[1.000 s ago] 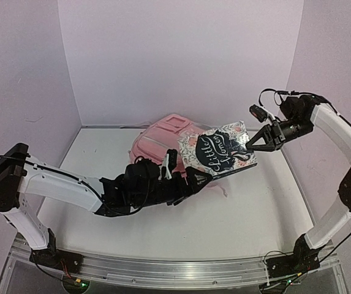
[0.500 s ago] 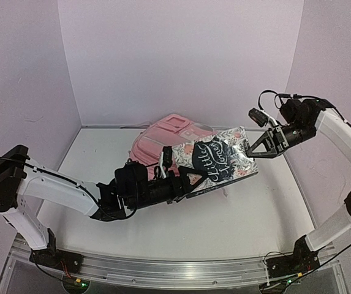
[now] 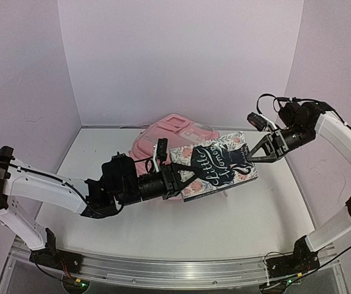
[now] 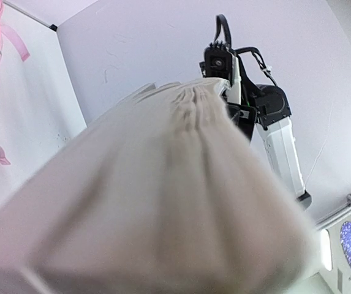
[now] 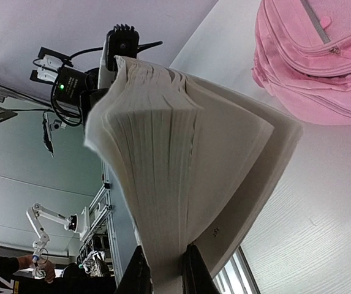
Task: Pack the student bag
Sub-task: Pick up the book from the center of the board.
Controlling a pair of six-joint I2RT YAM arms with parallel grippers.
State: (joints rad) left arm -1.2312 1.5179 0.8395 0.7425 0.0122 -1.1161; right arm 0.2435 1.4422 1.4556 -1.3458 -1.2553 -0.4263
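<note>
First, keep right claw [image 3: 252, 154] clenched on book [image 3: 217, 160] corner; verify left claw [image 3: 186, 178] grip at opposite edge (cannot tell), then let go with right claw.

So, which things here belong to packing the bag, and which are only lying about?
For the job: student bag; book, held by the right gripper; left gripper at its other edge.
Not part of it: table; aluminium rail.
</note>
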